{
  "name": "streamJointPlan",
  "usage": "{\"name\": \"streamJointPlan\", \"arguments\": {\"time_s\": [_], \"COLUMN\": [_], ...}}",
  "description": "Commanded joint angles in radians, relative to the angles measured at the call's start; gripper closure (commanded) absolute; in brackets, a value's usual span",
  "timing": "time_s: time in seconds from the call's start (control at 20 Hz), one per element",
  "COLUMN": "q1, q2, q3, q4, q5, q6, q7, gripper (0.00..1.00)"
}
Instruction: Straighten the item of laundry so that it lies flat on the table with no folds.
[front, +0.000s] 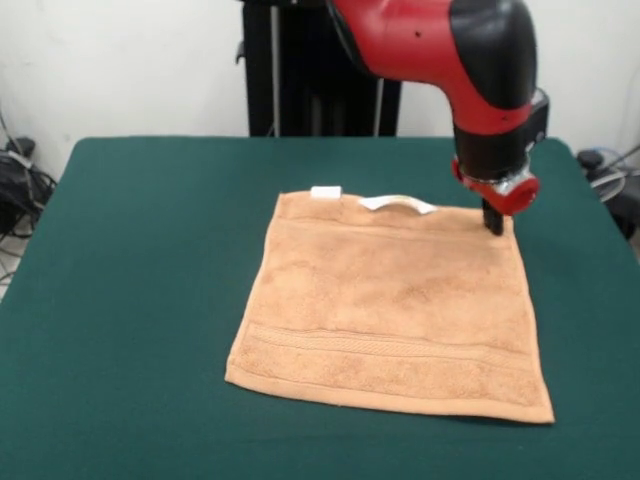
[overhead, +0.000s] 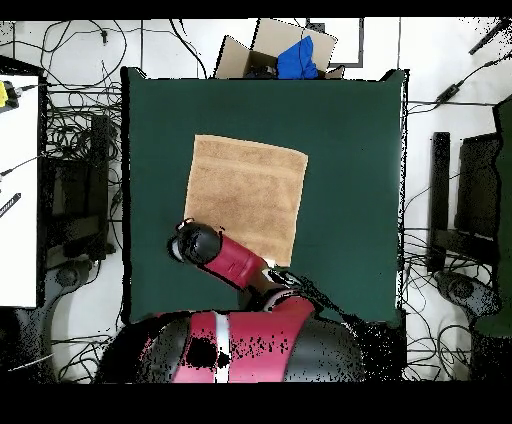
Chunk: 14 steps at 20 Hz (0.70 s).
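The peach-orange towel (front: 390, 310) lies spread out near the middle of the dark green table (front: 130, 250). It looks flat, with a woven band near its front edge. A small white tag (front: 326, 192) and a white loop (front: 398, 204) show at its far edge. My gripper (front: 493, 218) hangs from the red and black arm and touches down at the towel's far right corner. In the overhead view the towel (overhead: 247, 195) lies on the table (overhead: 350, 150) and the arm's head (overhead: 195, 243) covers its corner nearest the robot, hiding the gripper.
The black pedestal (front: 300, 70) stands behind the table's far edge. A cardboard box with something blue in it (overhead: 290, 50) sits on the floor beyond the table. Cables and equipment (overhead: 70, 190) lie on the floor on both sides.
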Motion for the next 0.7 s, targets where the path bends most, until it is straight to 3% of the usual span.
{"name": "streamJointPlan", "arguments": {"time_s": [0.05, 0.25, 0.7], "q1": [-0.031, -0.075, -0.104], "q2": [0.023, -0.084, -0.286], "q3": [-0.296, -0.265, -0.228], "q4": [-0.279, -0.275, -0.31], "q5": [-0.16, -0.245, -0.317], "q6": [0.171, 0.312, 0.637], "q7": [-0.131, -0.067, 0.002], "gripper": [1.0, 1.0, 1.0]}}
